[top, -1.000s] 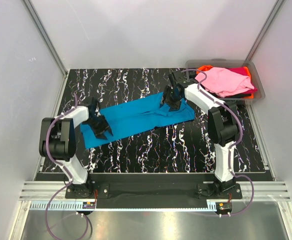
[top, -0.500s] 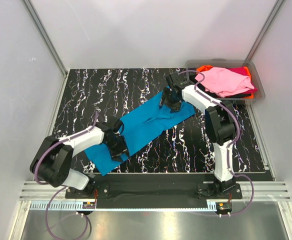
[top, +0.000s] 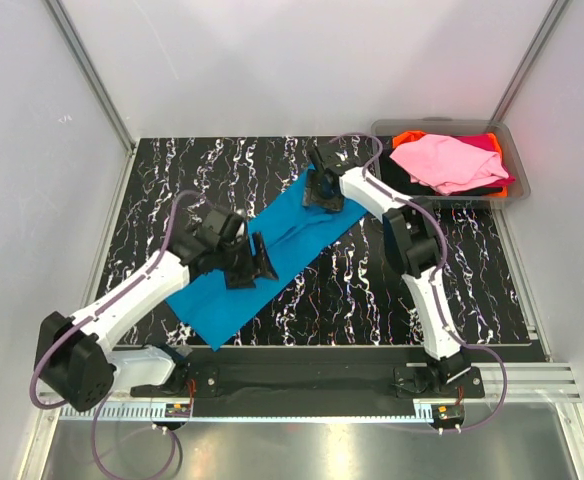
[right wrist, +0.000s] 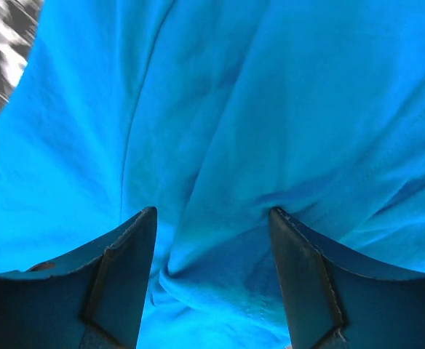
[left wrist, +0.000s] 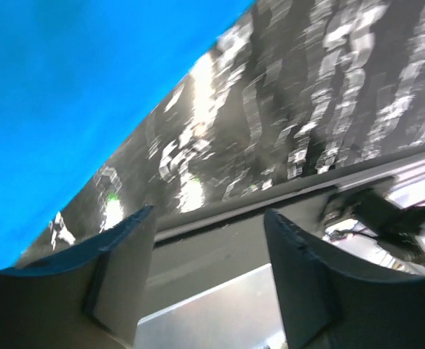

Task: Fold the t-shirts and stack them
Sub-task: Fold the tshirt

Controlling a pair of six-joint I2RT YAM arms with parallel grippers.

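Note:
The turquoise-blue t-shirt (top: 212, 300) lies folded into a long strip, running diagonally from the back middle to the near left of the table. My left gripper (top: 255, 267) is open over the strip's middle right edge. Its wrist view (left wrist: 209, 214) shows nothing between the jaws and the blue cloth (left wrist: 67, 87) at the upper left. My right gripper (top: 322, 193) is open at the strip's far end. Its wrist view (right wrist: 212, 214) shows the jaws spread low over bunched blue cloth (right wrist: 234, 94). The pink t-shirt (top: 447, 162) lies on top of the others in the bin.
A clear grey bin (top: 520, 186) stands at the back right corner, holding orange (top: 408, 137), magenta (top: 487, 142) and black (top: 412, 186) shirts under the pink one. The black marbled table (top: 372, 290) is bounded by white walls and a metal rail (top: 302, 380) in front.
The left arm has swung from the shirt's left end toward the middle. The strip has turned from nearly level to diagonal, its left end now nearer the front. The right gripper moved left and back.

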